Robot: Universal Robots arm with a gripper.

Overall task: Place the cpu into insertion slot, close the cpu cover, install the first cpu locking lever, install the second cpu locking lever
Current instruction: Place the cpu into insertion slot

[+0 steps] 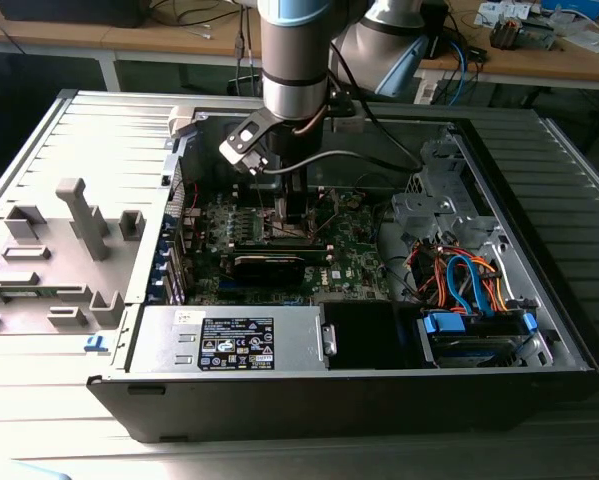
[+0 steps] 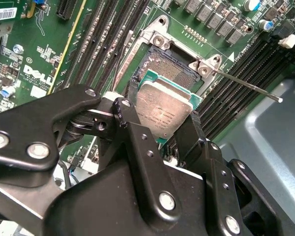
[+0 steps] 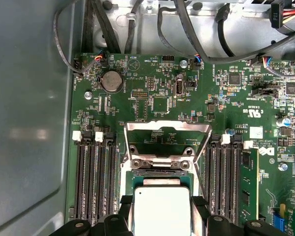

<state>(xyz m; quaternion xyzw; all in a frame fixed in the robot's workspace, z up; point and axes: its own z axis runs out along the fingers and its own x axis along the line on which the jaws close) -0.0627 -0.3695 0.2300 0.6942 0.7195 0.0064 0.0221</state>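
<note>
My gripper (image 2: 162,119) is closed on the small flat square cpu (image 2: 163,109) with its pale grey-silver metal top, one black finger (image 2: 129,110) pressed against each of two opposite edges. In the exterior view my gripper (image 1: 297,216) reaches down into the open grey computer case (image 1: 539,170), over the green motherboard (image 1: 354,255). The cpu (image 3: 162,209) hangs right over the open square insertion slot (image 3: 159,173); I cannot tell whether it touches the slot. At the slot's far side the cpu cover (image 3: 167,126), a thin silvery metal frame with an open centre, stands raised. A thin metal locking lever (image 2: 245,87) juts out from one corner of the slot, unlatched. Rows of long black memory slots (image 3: 93,182) flank the insertion slot on both sides.
</note>
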